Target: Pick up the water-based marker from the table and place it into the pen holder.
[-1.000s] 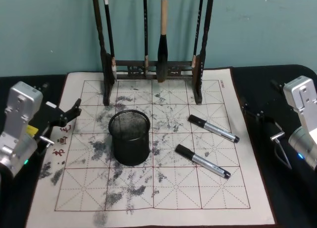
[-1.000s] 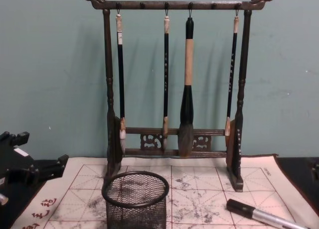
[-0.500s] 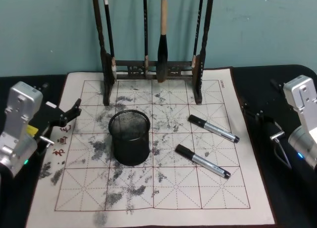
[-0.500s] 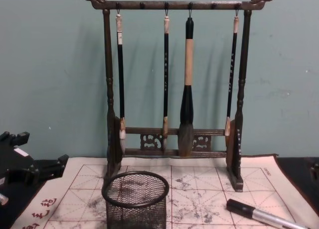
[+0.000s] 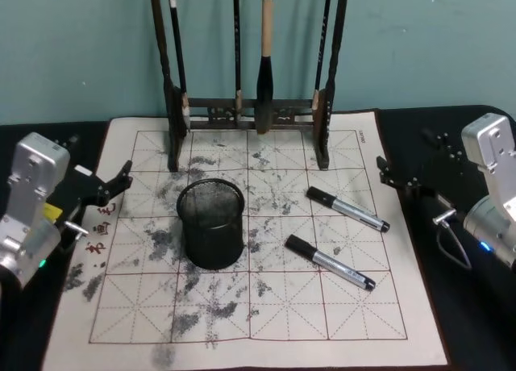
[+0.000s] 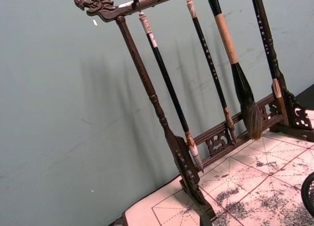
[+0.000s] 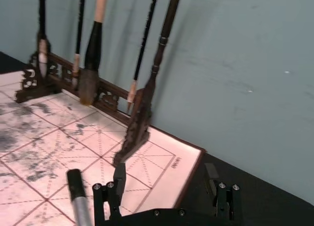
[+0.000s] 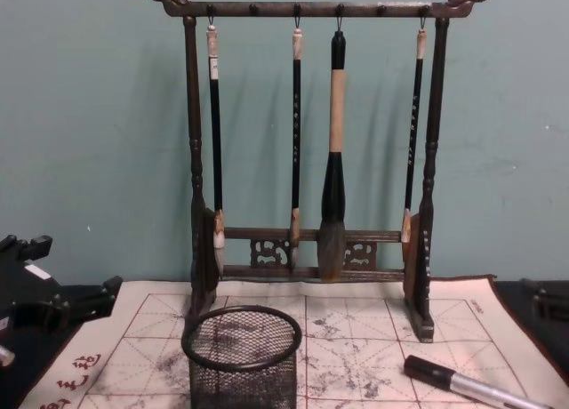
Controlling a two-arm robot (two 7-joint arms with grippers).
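Observation:
Two black-capped, silver-barrelled water-based markers lie on the white gridded mat (image 5: pixel 266 310): one (image 5: pixel 347 209) farther back, one (image 5: pixel 329 263) nearer. The black mesh pen holder (image 5: pixel 211 224) stands upright left of them; it also shows in the chest view (image 8: pixel 242 356), with a marker (image 8: pixel 462 382) to its right. My right gripper (image 5: pixel 411 156) hovers open over the mat's right edge, behind the markers. In the right wrist view its fingers (image 7: pixel 167 189) are spread, with a marker cap (image 7: pixel 77 191) off to their left. My left gripper (image 5: pixel 97 158) rests open at the mat's left edge.
A tall dark wooden brush rack (image 5: pixel 250 105) with several hanging brushes stands across the back of the mat, seen also in the chest view (image 8: pixel 311 249). The dark table (image 5: pixel 419 117) shows beyond the mat on both sides. A teal wall is behind.
My right gripper has shifted left toward the mat's right edge and now shows at the chest view's right edge. Left arm, markers and pen holder have not moved.

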